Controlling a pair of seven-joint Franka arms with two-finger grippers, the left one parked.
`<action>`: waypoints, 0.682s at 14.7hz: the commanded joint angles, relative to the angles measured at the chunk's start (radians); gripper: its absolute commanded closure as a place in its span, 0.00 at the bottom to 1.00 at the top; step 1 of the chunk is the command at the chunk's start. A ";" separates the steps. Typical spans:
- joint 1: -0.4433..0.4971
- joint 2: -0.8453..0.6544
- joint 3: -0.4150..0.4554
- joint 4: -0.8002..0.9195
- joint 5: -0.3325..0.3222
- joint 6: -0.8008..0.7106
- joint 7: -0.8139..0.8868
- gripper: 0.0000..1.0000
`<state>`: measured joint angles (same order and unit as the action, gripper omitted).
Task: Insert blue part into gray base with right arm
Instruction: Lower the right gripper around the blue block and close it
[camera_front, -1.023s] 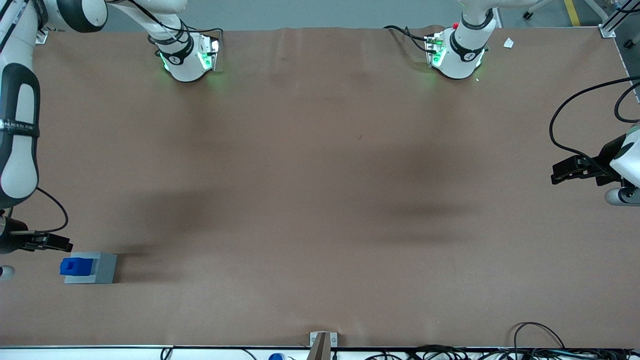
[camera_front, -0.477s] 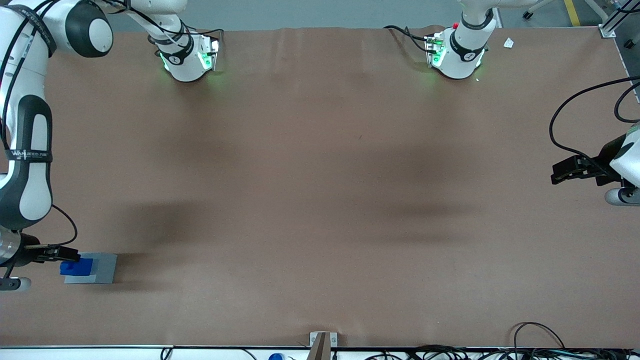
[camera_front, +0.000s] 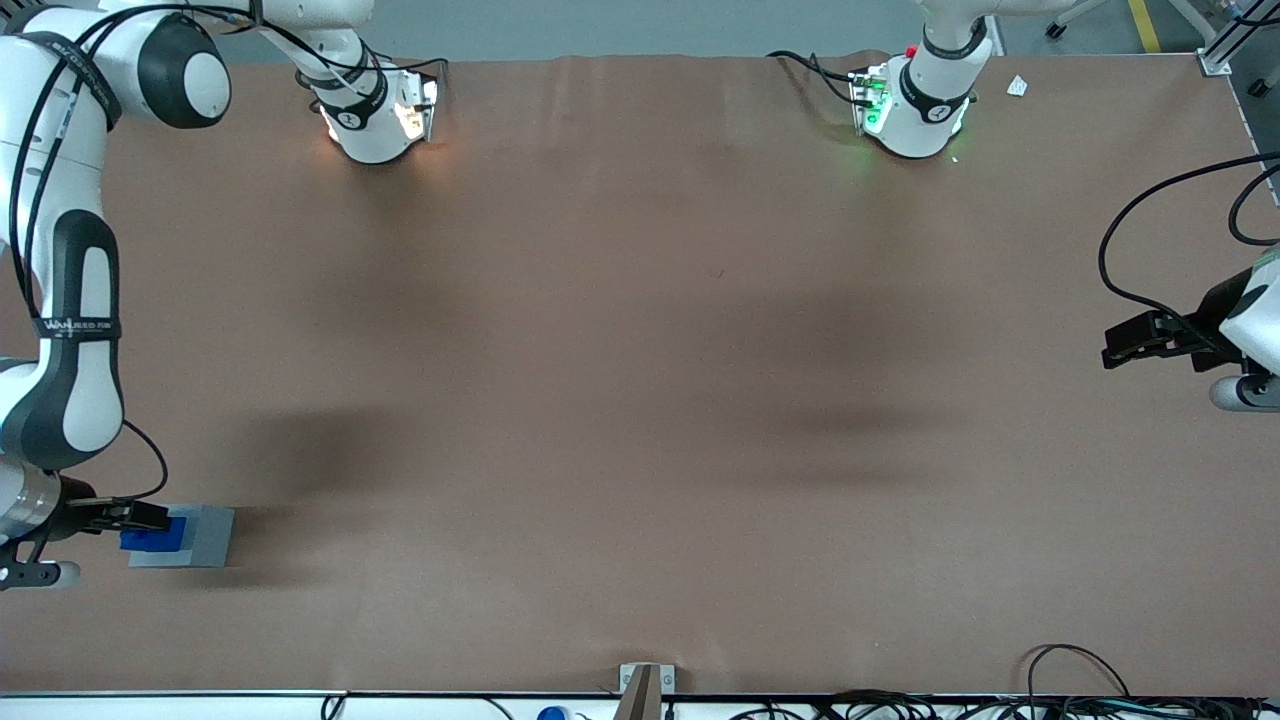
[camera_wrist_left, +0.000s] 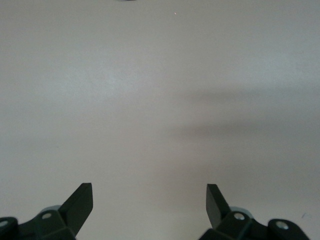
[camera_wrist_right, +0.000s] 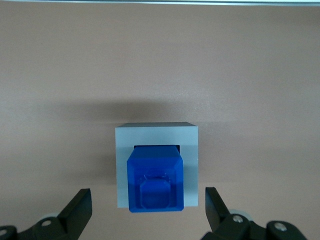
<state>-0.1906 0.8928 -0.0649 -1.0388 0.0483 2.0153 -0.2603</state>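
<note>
While the white jointed right arm (camera_front: 62, 330) reaches down at the working arm's end of the brown-covered table (camera_front: 640, 400), its black two-finger gripper (camera_wrist_right: 148, 210) hangs just above the two blocks with its jaws spread wide and holding nothing, one finger to each side of them. The small bright blue plastic part (camera_wrist_right: 155, 178) sits on the light gray square base (camera_wrist_right: 157, 134), seemingly lodged in the socket yet standing proud of the pale rim, so I judge the insertion unfinished or only partly seated. In the front view the gripper (camera_front: 135, 516) overlaps the blue part (camera_front: 152, 538) and the gray base (camera_front: 205, 535) lies just beside it.

The chief risk appears to be misalignment: the blue part looks set toward one edge of the base, not centred, so fingers closing off-centre could tilt it and jam it in the socket. A downward push on a cocked block might slide the loose base across the table covering, or pop the part out altogether.
</note>
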 joint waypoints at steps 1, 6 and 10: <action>-0.012 0.021 0.011 0.028 0.002 0.023 -0.005 0.00; -0.018 0.052 0.010 0.029 0.002 0.078 -0.005 0.04; -0.021 0.054 0.011 0.028 0.002 0.065 -0.005 0.25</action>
<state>-0.1986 0.9346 -0.0657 -1.0382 0.0483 2.0889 -0.2603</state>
